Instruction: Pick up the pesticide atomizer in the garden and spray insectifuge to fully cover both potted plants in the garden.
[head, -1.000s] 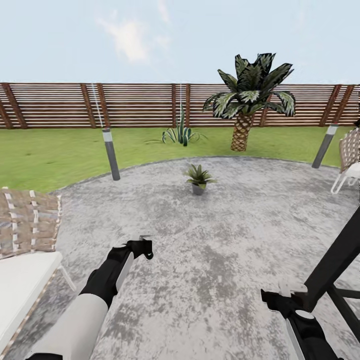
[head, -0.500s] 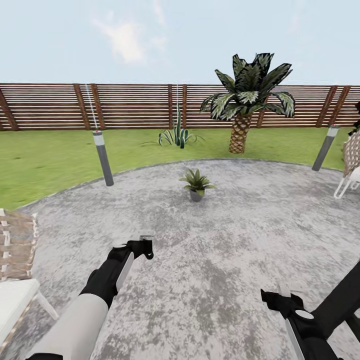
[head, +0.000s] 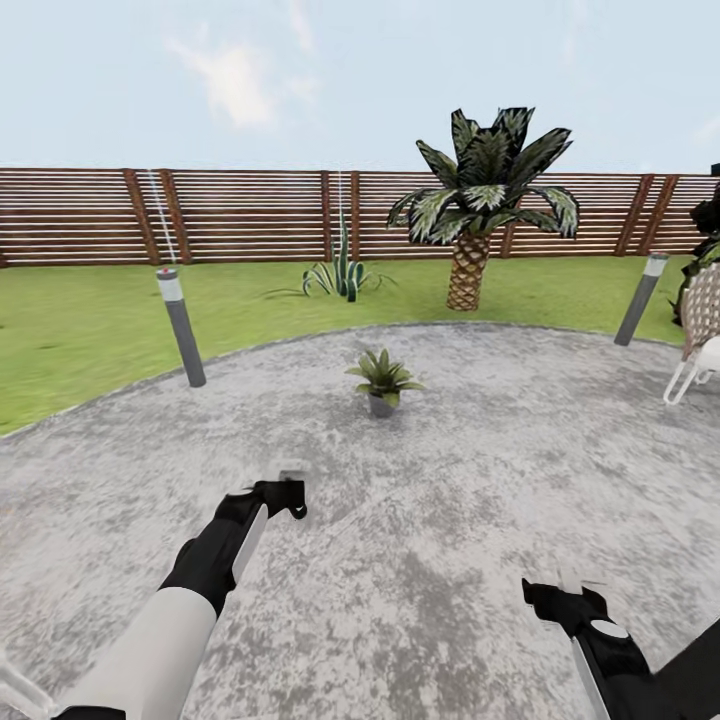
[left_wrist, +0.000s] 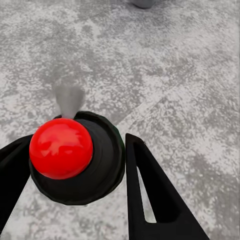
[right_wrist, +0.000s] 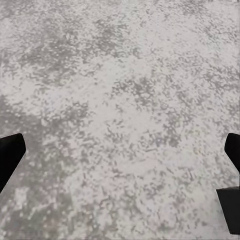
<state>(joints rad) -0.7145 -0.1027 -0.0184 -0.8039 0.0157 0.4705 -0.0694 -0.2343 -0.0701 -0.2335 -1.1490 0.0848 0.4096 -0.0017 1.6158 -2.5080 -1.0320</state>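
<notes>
My left gripper (head: 291, 497) is shut on the pesticide atomizer (left_wrist: 75, 160); its dark nozzle head with the red dot (left_wrist: 61, 148) sits between the two black fingers (left_wrist: 150, 190) in the left wrist view. One potted plant (head: 381, 379), a light-green rosette in a small grey pot, stands on the round grey patio (head: 480, 470) ahead of that gripper, well apart from it. My right gripper (head: 568, 592) hangs low at the right, open and empty over bare paving (right_wrist: 120, 115).
Grey bollard lamps (head: 181, 328) (head: 638, 298) stand at the patio's rim, left and right. A palm (head: 470, 262) and a spiky plant (head: 340, 275) grow on the lawn before the brown slatted fence (head: 240, 215). A white woven chair (head: 698, 340) is at the right edge.
The whole picture has shifted left as the camera moved: the woven chair at the left has slid out of view. Both arms keep their pose and the left grip holds.
</notes>
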